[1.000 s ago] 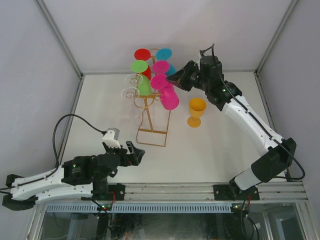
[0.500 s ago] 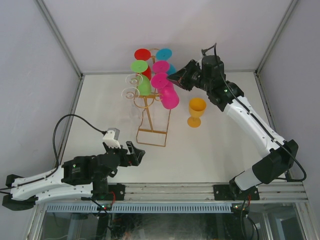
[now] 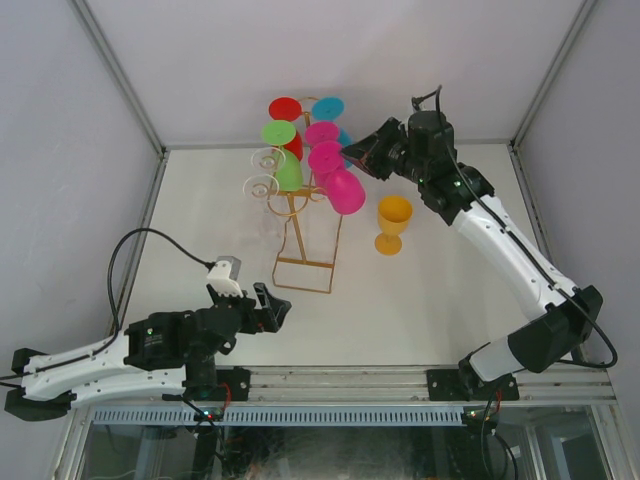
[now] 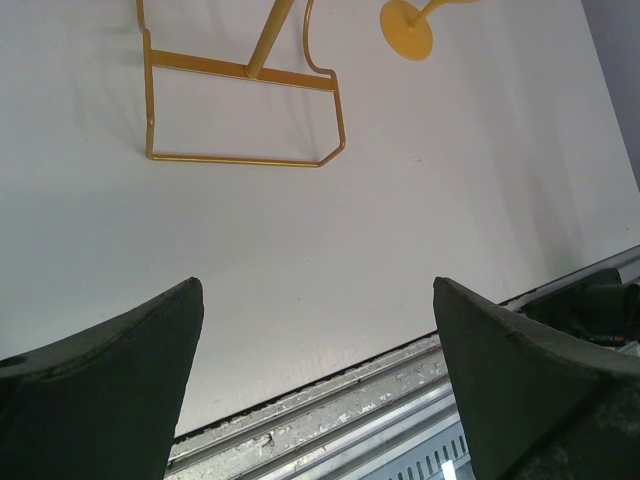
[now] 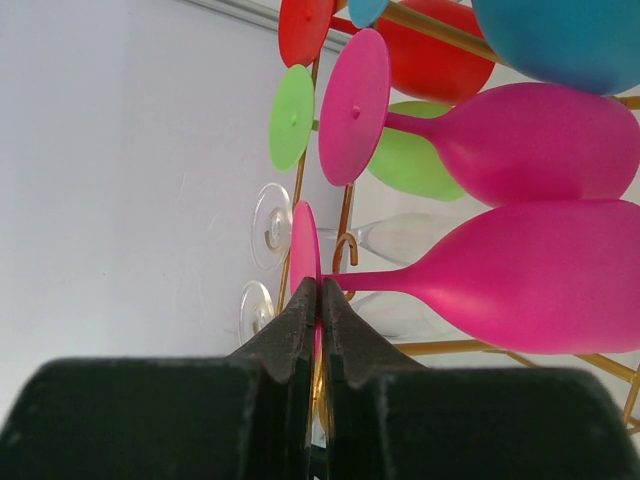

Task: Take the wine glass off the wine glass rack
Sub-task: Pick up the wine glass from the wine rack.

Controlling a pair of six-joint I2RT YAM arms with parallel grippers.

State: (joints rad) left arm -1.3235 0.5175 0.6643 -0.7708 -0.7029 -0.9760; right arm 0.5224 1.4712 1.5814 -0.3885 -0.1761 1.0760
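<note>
The gold wire rack (image 3: 300, 215) stands at the back middle of the table, hung with red, green, blue, pink and clear glasses. My right gripper (image 3: 352, 157) is shut on the foot of a pink wine glass (image 3: 343, 190), whose bowl hangs just right of the rack. In the right wrist view my fingertips (image 5: 320, 292) pinch the pink foot disc (image 5: 304, 248) edge-on, the stem and bowl (image 5: 520, 280) run right, and a gold hook (image 5: 345, 250) shows just behind the stem. My left gripper (image 3: 272, 305) is open and empty near the front edge.
A yellow goblet (image 3: 392, 222) stands upright on the table right of the rack; its foot (image 4: 407, 27) shows in the left wrist view beside the rack's base loop (image 4: 245, 115). Grey walls enclose the table. A metal rail (image 3: 340, 385) runs along the front.
My right gripper has moved slightly right and back with the pink glass, and the glass's bowl has shifted right, away from the rack. The left arm has not moved.
</note>
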